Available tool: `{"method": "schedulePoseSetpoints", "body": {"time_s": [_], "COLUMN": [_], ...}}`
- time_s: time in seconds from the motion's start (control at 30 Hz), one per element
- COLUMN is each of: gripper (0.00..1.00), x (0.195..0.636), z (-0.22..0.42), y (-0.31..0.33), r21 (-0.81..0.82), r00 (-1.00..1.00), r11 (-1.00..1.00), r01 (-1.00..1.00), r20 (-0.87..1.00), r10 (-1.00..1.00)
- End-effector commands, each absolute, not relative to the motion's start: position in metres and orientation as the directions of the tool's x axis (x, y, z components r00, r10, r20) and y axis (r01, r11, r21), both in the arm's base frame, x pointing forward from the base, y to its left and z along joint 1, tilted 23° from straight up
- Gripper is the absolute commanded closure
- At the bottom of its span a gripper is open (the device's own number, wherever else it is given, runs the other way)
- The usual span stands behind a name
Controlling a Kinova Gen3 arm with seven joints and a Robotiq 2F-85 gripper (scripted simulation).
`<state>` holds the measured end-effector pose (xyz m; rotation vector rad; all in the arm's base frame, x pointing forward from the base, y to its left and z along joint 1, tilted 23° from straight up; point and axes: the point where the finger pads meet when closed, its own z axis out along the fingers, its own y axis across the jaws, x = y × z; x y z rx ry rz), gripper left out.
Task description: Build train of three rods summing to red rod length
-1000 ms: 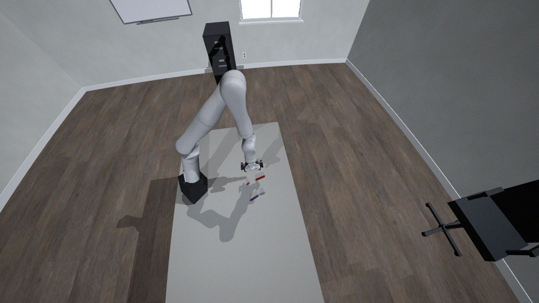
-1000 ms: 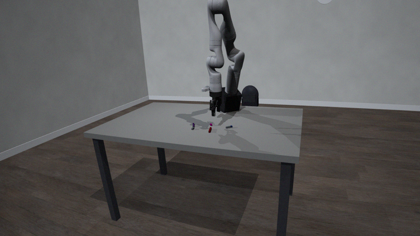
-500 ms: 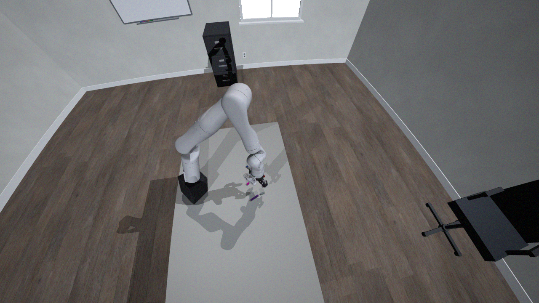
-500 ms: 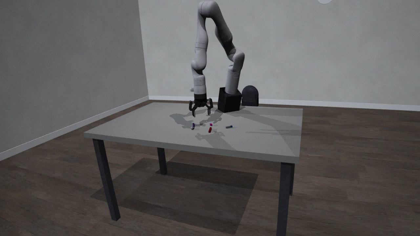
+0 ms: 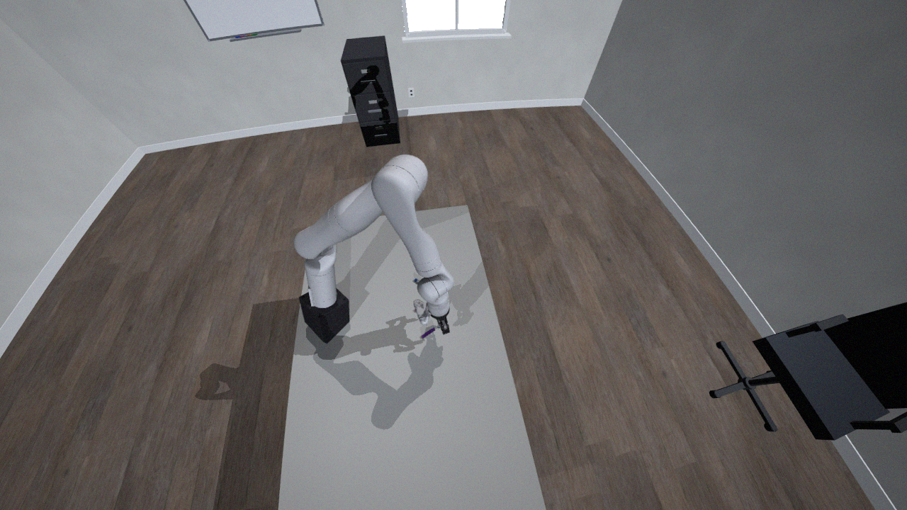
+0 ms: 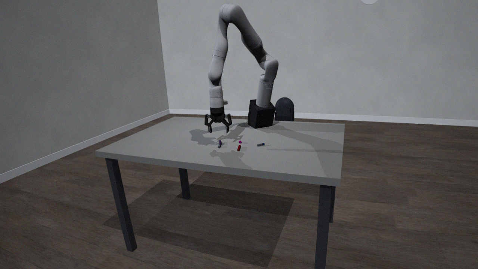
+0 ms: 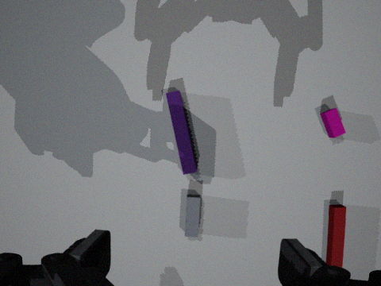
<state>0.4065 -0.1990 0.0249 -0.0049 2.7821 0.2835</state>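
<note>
My gripper [image 6: 218,131] [image 7: 194,254] [image 5: 444,329] is open and empty, hanging a little above the table [image 6: 150,147] [image 5: 380,443]. In the wrist view a purple rod [image 7: 181,132] [image 6: 220,142] [image 5: 429,332] lies flat just ahead of the fingers. A short grey rod [image 7: 193,214] [image 6: 219,146] lies near its end, roughly in line with it, with a small gap. A small magenta rod [image 7: 332,123] [image 6: 239,141] lies to the right. The red rod [image 7: 336,235] [image 6: 239,147] lies below the magenta one, partly hidden by my right finger. In the exterior view another grey rod [image 6: 259,144] with a blue rod [image 6: 263,144] at its end lies further right.
The arm's black base [image 6: 260,115] stands at the table's back edge. In the top view the arm hides most of the rods. A black filing cabinet [image 5: 370,88] and a chair [image 5: 818,374] stand on the floor away from the table.
</note>
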Motion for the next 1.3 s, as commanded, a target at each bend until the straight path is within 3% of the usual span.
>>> {"method": "schedulePoseSetpoints", "body": {"time_s": [0.0, 0.03, 0.07, 1.27], "gripper": [0.00, 0.00, 0.76, 0.76], "x": [0.4060, 0.4060, 0.4060, 0.4061], "z": [0.0242, 0.0242, 0.0242, 0.0241], "y": [-0.2008, -0.2008, -0.2008, -0.2008], "r21": [0.197, 0.197, 0.197, 0.197], "r00": [-0.941, -0.941, -0.941, -0.941], "r11": [0.980, 0.980, 0.980, 0.980], "r01": [-0.031, -0.031, -0.031, -0.031], "r20": [-0.336, -0.336, -0.336, -0.336], "r10": [0.038, 0.038, 0.038, 0.038]}}
